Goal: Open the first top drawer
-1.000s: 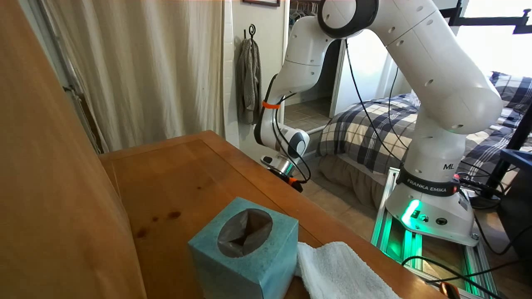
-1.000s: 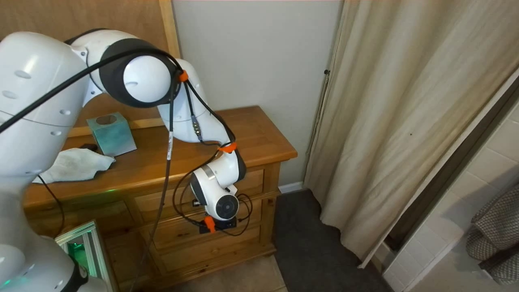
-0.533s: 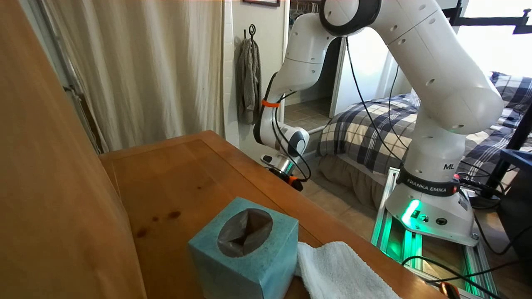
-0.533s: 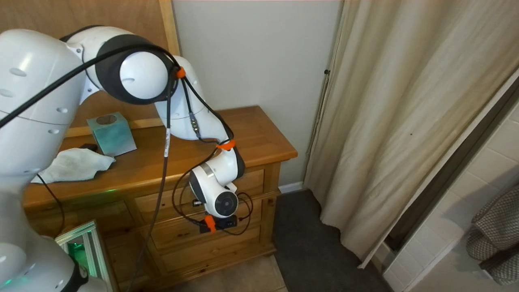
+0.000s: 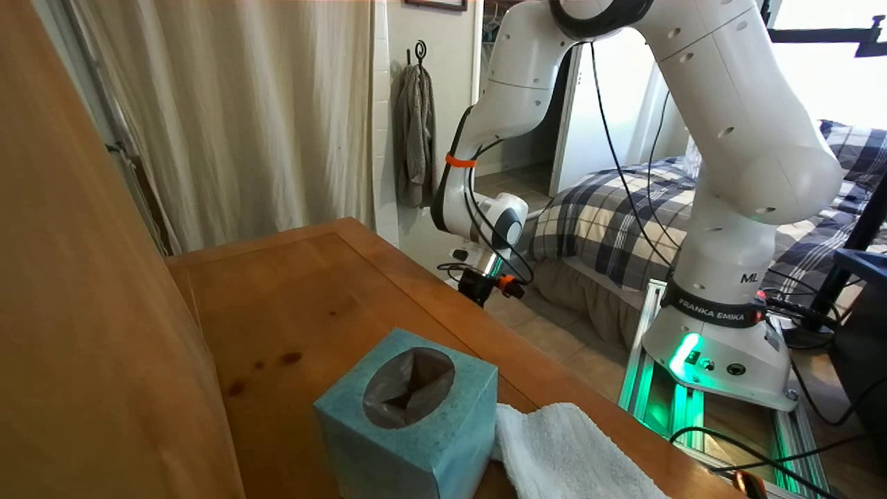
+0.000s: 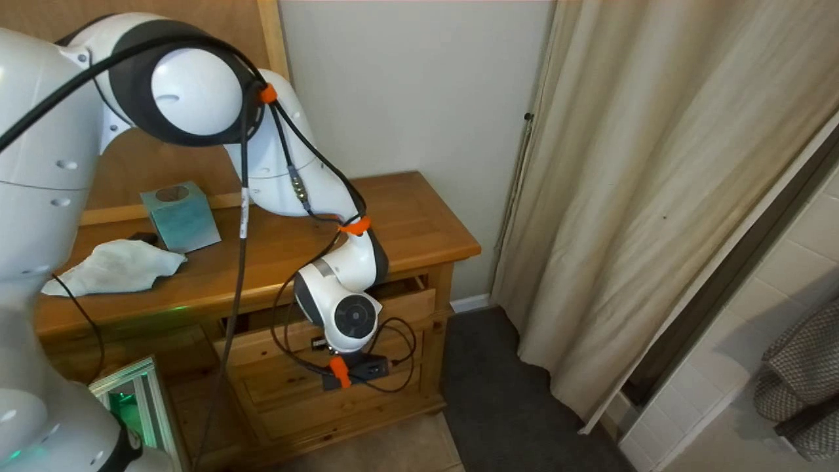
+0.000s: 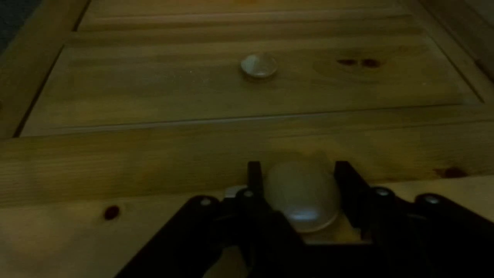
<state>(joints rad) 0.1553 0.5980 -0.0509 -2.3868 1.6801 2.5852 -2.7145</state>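
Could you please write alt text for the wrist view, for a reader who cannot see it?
A black gripper is closed on the round knob of a wooden drawer front, in a dim close-up. Higher in the picture, a second knob sits on another wooden panel, with two dark wood knots to its right.

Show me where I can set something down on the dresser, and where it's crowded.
The widest bare patch on the dresser lies between the box and the end nearest the curtain. Crowded: by the box, where the cloth and a small dark item lie close; and in front, where the tool grips the open drawer's knob.
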